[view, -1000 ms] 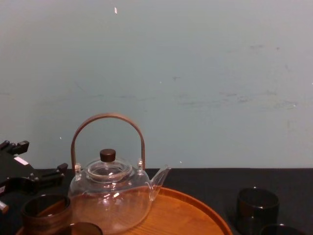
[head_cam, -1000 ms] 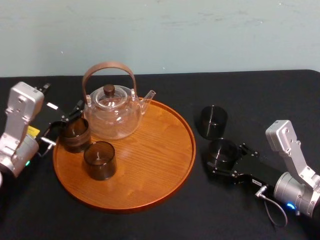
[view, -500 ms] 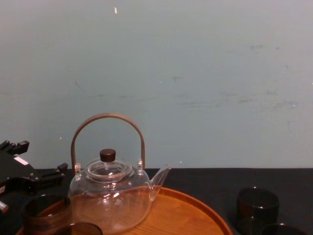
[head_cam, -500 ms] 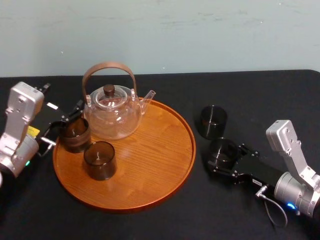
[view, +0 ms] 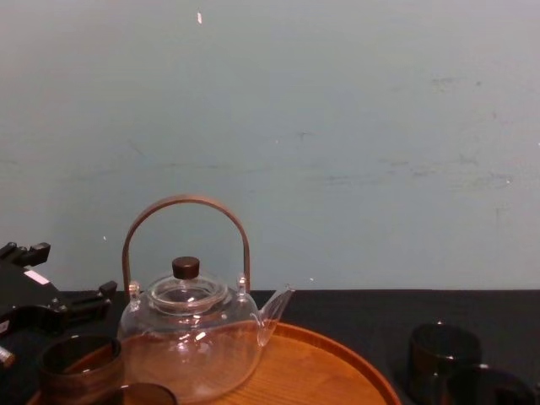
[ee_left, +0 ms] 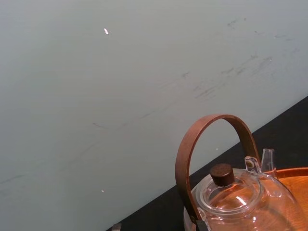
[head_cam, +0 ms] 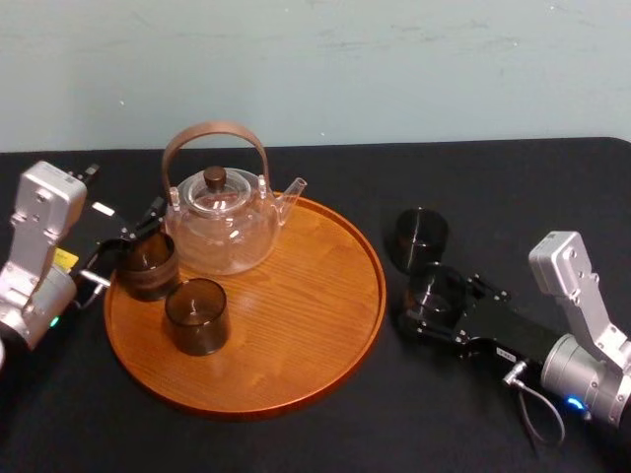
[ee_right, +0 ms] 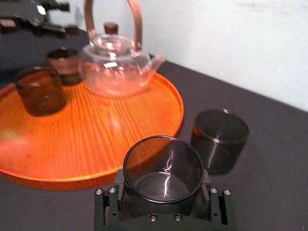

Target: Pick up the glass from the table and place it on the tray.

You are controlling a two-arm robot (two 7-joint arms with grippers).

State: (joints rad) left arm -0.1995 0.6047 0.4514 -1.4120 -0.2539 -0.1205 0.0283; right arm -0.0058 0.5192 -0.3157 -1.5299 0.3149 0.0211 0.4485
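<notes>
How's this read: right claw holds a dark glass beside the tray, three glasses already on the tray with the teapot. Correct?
Not quite: two glasses are on the tray with the teapot, not three, as the head view shows. The right claw does hold a dark glass beside the tray.

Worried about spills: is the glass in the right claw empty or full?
Empty: the right wrist view looks into the glass in the right claw and shows a bare bottom, no liquid.
</notes>
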